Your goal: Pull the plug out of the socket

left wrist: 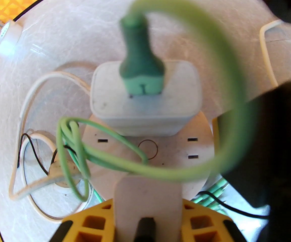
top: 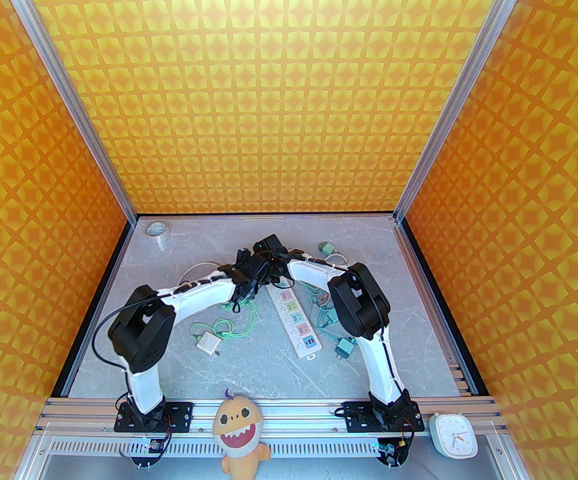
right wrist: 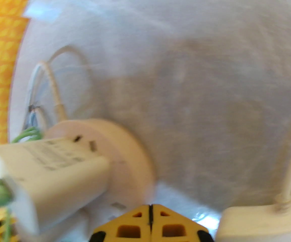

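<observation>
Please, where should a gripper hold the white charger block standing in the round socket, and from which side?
Probably the two broad flat faces of the white charger block, pinched across its thin dimension. Come from its left end as the left wrist view shows it: the green connector sits on the top face, and its cable loops round the right.

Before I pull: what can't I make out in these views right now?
- Prongs of the plug: in the left wrist view its body covers the joint with the round socket; the right wrist view is blurred there.
- Grip of the left end effector: cut off by that view's bottom edge.
- Label print on the plug: blurred, right wrist view.
- Top view: the wrists cover the plug.
</observation>
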Controlling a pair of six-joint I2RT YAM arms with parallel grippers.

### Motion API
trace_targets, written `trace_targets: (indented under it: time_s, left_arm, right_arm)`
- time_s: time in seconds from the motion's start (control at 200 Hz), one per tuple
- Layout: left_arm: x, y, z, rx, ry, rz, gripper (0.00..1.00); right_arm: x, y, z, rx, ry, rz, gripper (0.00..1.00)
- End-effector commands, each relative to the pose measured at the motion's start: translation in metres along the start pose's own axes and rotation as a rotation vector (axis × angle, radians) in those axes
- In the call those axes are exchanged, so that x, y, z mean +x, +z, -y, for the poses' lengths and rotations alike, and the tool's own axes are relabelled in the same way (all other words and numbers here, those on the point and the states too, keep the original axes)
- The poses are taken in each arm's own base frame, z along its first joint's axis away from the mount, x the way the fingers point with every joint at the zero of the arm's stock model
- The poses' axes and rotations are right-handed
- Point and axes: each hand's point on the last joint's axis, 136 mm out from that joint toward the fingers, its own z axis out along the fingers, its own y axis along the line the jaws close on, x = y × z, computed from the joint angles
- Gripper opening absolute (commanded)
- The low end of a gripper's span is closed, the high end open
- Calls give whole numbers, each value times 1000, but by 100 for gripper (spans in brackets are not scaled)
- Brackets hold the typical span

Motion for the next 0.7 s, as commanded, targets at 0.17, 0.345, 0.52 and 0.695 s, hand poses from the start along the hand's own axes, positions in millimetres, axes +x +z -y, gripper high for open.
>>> trace_targets:
  time_s: [0.17, 0.345, 0.52, 0.695]
  left_arm:
    - [-25, -15, 30, 193, -47, -25, 0]
    - [-18, -18, 26, 213, -62, 10, 0]
    - [-16, -29, 15, 214, -88, 54, 0]
    - [-23, -47, 4, 216, -96, 91, 0]
  right_arm:
    - [52, 33, 26, 104, 28, -138, 0]
    - [51, 33, 26, 104, 28, -137, 0]
    - [52, 33, 26, 105, 30, -138, 0]
    - [52, 33, 25, 101, 30, -137, 0]
